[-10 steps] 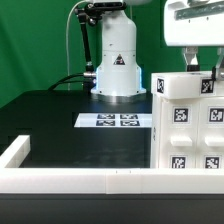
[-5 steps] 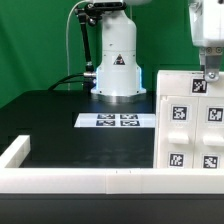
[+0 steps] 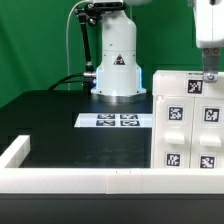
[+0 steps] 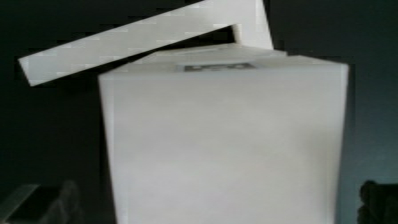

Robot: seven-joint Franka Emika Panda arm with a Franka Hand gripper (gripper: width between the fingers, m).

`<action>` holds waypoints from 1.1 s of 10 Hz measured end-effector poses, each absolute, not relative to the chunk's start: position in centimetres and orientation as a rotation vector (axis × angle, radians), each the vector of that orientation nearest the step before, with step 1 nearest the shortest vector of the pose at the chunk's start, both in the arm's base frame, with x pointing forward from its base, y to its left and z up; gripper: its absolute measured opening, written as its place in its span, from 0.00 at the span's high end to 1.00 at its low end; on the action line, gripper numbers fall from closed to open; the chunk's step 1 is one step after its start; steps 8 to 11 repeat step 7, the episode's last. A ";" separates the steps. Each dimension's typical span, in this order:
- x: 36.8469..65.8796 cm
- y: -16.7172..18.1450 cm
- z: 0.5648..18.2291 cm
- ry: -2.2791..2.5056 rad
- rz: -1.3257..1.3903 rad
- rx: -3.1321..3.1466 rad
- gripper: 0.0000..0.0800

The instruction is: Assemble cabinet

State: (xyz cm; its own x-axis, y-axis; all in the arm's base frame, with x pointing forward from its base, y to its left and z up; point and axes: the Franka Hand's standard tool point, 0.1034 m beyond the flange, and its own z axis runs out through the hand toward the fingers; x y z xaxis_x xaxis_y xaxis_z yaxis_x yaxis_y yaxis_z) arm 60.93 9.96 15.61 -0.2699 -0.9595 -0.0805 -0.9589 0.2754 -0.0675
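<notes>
The cabinet is a large white box with several black-and-white tags, standing at the exterior view's right on the black table. My gripper hangs over the cabinet's top edge, its fingers reaching down to it. In the wrist view the cabinet fills the middle as a plain white block with a small tag at its far end. My gripper is open; its dark fingertips stand either side of the block with a dark gap on each side.
The white robot base stands at the back. The marker board lies flat in front of it. A long low white rail runs along the front and turns up at the left. A slanted white strip shows beyond the cabinet.
My gripper has moved toward the exterior view's right and opened wider. The cabinet's tags sit slightly further left than before, and one fewer tag near the top shows.
</notes>
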 end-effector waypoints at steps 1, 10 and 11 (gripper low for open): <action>60.9 10.0 15.6 2.422 -0.008 -1.831 0.00; 60.9 10.0 15.6 2.420 -0.008 -1.834 0.00; 60.9 10.0 15.6 2.420 -0.008 -1.834 0.00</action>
